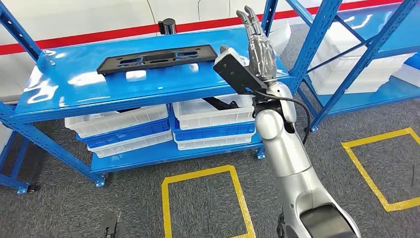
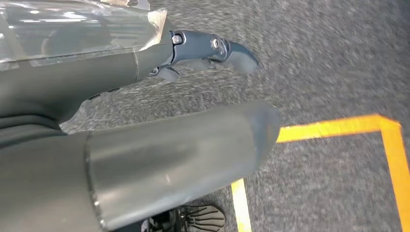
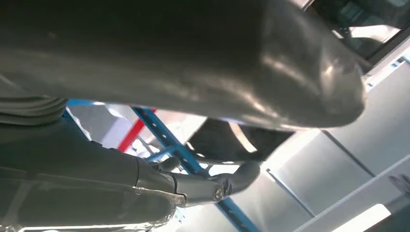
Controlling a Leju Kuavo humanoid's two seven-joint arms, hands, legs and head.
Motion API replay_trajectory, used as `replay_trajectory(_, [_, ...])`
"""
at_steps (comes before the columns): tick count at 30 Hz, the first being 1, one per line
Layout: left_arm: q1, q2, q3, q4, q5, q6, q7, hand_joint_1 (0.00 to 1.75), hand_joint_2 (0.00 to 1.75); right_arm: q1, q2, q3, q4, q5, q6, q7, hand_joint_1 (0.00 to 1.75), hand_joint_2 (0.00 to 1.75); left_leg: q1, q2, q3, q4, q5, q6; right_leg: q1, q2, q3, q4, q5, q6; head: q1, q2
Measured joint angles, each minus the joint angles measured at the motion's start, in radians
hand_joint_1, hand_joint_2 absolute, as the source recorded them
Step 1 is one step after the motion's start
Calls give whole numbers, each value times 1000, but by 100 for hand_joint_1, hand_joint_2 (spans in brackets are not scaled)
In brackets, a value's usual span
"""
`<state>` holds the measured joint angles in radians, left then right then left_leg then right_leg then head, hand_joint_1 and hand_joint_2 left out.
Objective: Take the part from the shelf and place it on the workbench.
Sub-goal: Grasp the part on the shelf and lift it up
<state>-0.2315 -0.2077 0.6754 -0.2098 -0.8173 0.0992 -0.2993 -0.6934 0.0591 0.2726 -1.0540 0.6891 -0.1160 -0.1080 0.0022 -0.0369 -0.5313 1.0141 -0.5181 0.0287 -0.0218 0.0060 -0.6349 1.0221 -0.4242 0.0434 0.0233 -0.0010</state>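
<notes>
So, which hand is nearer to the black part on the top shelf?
Right. The right hand is raised over the shelf's right end, beside the part. The left hand hangs low over the floor.

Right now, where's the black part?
Head view: the black part lies flat on the blue shelf's top deck, left of the raised right hand.

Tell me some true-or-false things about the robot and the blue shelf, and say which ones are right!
1. A long black part lies on the top of the blue shelf. True.
2. The right robot hand is holding the black part. False: it is raised beside the shelf, apart from the part.
3. White bins sit under the top shelf. True.
4. The floor squares are marked in red. False: they are yellow.
</notes>
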Motion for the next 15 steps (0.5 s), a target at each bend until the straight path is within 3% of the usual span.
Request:
replay_trajectory(2, [-2,4,7,0,6,4,0,0,0,-4,-1,0,-3,-2,0,0,0,0,1,9,-17,35,0,-5,-3,0,8,-1,-4,-6,-1,0])
replay_trajectory(3, [-4,7,15,0,14,9,1,0,0,-7,-2,0,-5,-3,0,0,0,0,2,16,-44,81,-8,-11,-6,0,17,-2,-9,-12,-1,0])
replay_trajectory(6, [-5,16,41,0,40,24,2,0,0,-10,-6,0,-6,-8,2,1,0,0,4,29,-175,267,-63,-25,-4,-2,38,-3,-27,-32,-1,0])
replay_trajectory(7, [-4,20,50,0,47,29,3,0,0,-10,-7,0,-6,-9,3,1,0,0,5,30,-209,295,-70,-26,-3,-2,46,-3,-34,-34,-2,0])
replay_trajectory(8, [-3,23,58,0,52,35,3,0,0,-10,-8,0,-6,-11,3,1,0,0,5,30,-225,288,-55,-24,-3,-1,55,-3,-42,-35,-1,0])
replay_trajectory(9, [-3,26,66,0,56,42,4,0,0,-12,-8,0,-5,-13,3,1,0,0,5,31,-222,244,-17,-21,-2,-1,67,-3,-50,-35,-1,0])
replay_trajectory(11, [-3,32,78,0,61,54,7,0,0,-21,-9,0,-1,-19,3,1,0,0,2,33,-181,104,86,-9,0,0,89,-4,-66,-30,-1,0])
replay_trajectory(12, [-3,35,84,0,62,59,10,0,0,-30,-9,0,4,-21,3,0,0,0,0,35,-163,50,113,-4,2,0,95,-5,-73,-27,-1,0])
replay_trajectory(13, [-3,38,88,0,63,63,12,0,0,-38,-10,0,8,-24,3,0,0,0,-4,36,-153,19,127,1,5,0,98,-6,-78,-21,-1,0])
replay_trajectory(15, [-3,40,96,0,64,69,16,0,0,-48,-12,0,16,-28,2,-1,0,0,-8,36,-146,6,122,8,9,1,105,-7,-82,-10,-1,0])
